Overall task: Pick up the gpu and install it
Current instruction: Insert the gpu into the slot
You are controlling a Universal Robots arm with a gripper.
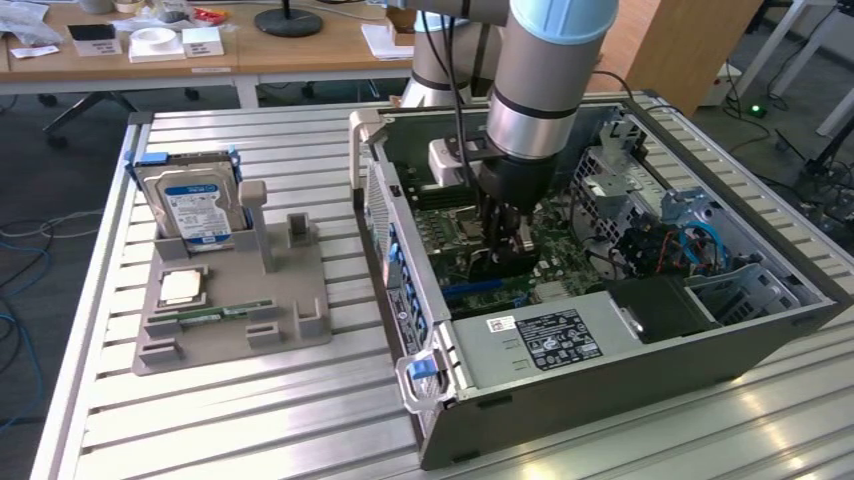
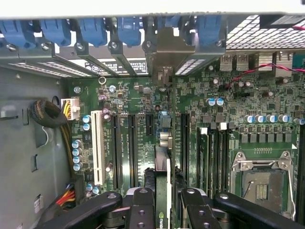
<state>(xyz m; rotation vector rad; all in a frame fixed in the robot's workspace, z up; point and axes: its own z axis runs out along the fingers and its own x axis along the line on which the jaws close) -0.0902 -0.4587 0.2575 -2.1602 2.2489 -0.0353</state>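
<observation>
we see the black two-fingered gripper reached down inside the open grey metal computer case. the case lies on its side on the slatted metal bench, apart from the grey plastic parts holder that sits toward the exterior view's left of the bench. the gripper's fingers are clamped on the gpu, a thin flat card with a green circuit-board edge and a silver metal end bracket, one finger on each face. the card stands on edge between them, directly below the wrist, over the green motherboard. its long axis runs from the fingers straight toward the case's rear wall, where the bracket meets the row of blue plastic slot clips. that axis lies parallel to the long black expansion slots beside it. we judge the card to be lined up with a slot of its own. whether its lower edge is already seated there we cannot tell, since the card itself hides it.
</observation>
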